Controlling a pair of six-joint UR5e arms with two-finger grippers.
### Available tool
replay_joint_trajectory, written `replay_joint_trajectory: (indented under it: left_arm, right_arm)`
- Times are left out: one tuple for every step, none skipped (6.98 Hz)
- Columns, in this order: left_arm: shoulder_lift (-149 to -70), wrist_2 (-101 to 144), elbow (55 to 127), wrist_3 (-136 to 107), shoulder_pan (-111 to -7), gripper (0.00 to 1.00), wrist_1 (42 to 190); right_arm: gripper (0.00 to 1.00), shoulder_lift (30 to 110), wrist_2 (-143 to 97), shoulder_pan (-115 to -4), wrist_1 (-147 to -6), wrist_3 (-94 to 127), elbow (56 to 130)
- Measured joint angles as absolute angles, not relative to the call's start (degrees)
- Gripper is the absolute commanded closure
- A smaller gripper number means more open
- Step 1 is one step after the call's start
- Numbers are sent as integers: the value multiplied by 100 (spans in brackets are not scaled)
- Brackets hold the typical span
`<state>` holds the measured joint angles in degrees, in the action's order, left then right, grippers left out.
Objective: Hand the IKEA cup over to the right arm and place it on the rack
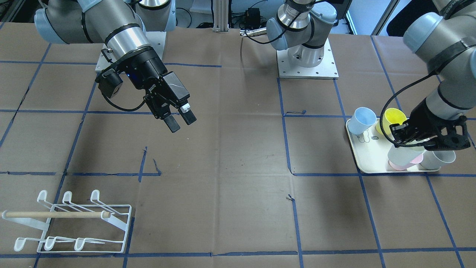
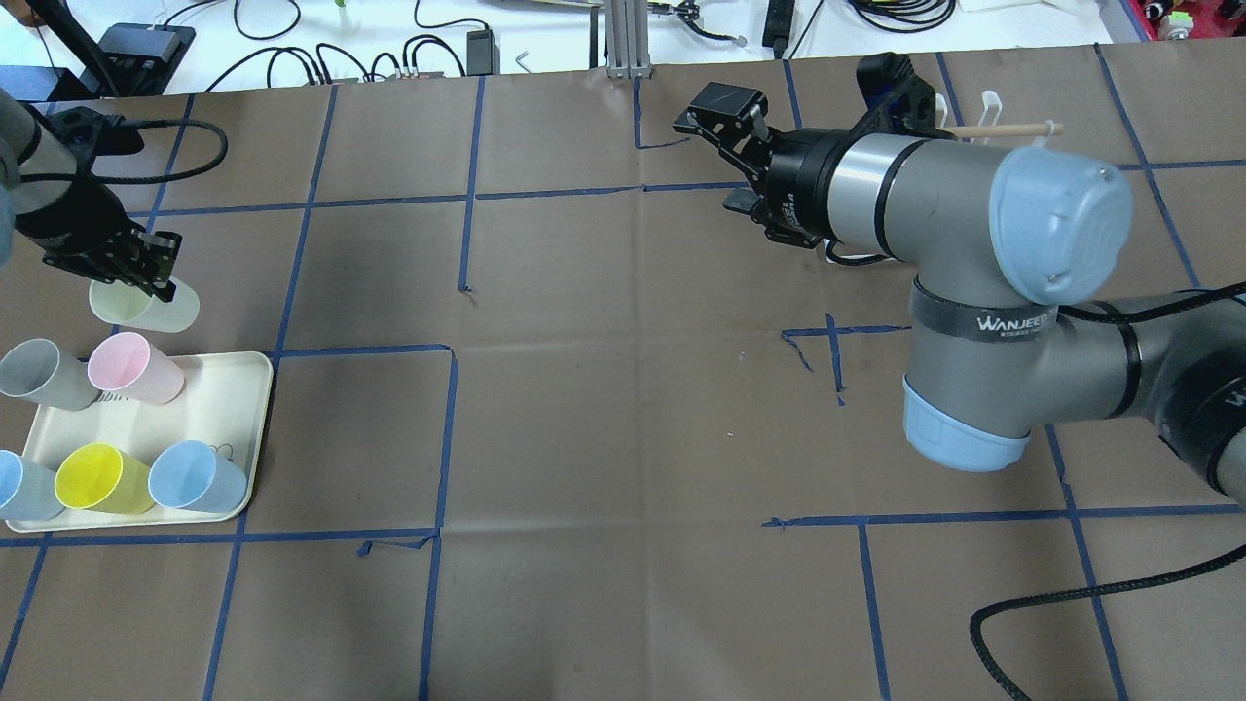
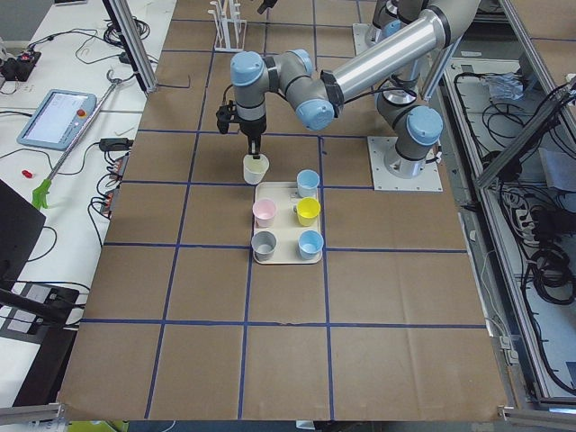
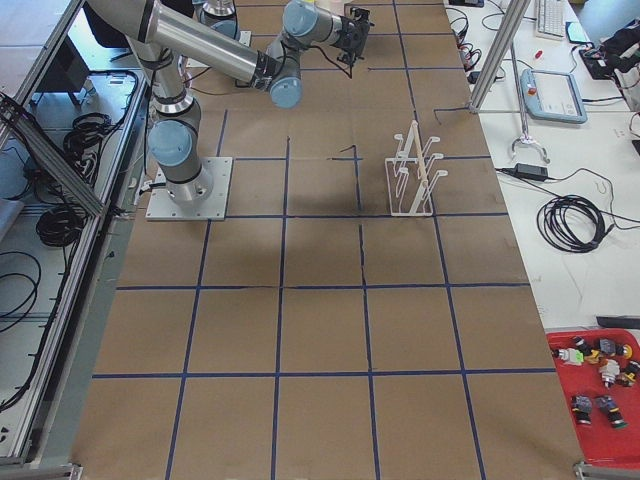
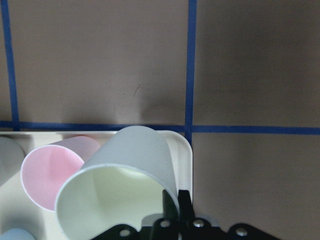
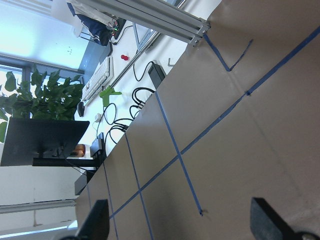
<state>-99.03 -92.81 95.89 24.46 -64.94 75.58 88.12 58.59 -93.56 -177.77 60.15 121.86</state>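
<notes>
The pale cream IKEA cup point(image 2: 143, 304) hangs tilted over the far edge of the cream tray point(image 2: 229, 394). My left gripper point(image 2: 148, 279) is shut on its rim. In the left wrist view the cup point(image 5: 120, 185) fills the lower frame, its wall pinched between the fingers point(image 5: 172, 202). My right gripper point(image 1: 180, 120) hovers open and empty above mid-table, and its two fingertips show wide apart in the right wrist view point(image 6: 182, 225). The white wire rack point(image 1: 70, 223) with its wooden dowel stands near the table's far edge on my right side, far from both grippers.
The tray point(image 1: 366, 162) holds a grey cup point(image 2: 39, 375), a pink cup point(image 2: 131, 368), a yellow cup point(image 2: 97, 477) and a blue cup point(image 2: 195, 477). Another blue cup point(image 2: 19, 487) sits at the view's edge. Cables lie beyond the table's far edge. Brown paper with blue tape lines covers the table.
</notes>
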Motion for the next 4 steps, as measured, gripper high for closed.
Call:
replay_joint_trajectory:
  left_arm:
    - [-9925, -9265, 9096, 2423, -6546, 100, 8139]
    - [-9956, -9256, 8764, 2414, -6617, 100, 8480]
    - [-9984, -9236, 8594, 2423, -6695, 100, 8619]
    - [-9996, -9020, 8515, 2453, -6790, 100, 8628]
  right_arm:
    - [0, 8675, 5705, -9354, -18448, 6435, 12345]
    - [0, 8502, 5623, -9353, -19042, 6798, 12410]
    - [0, 8318, 5589, -9352, -19611, 7164, 12434]
    - [0, 8160, 5578, -9352, -20065, 7469, 12445]
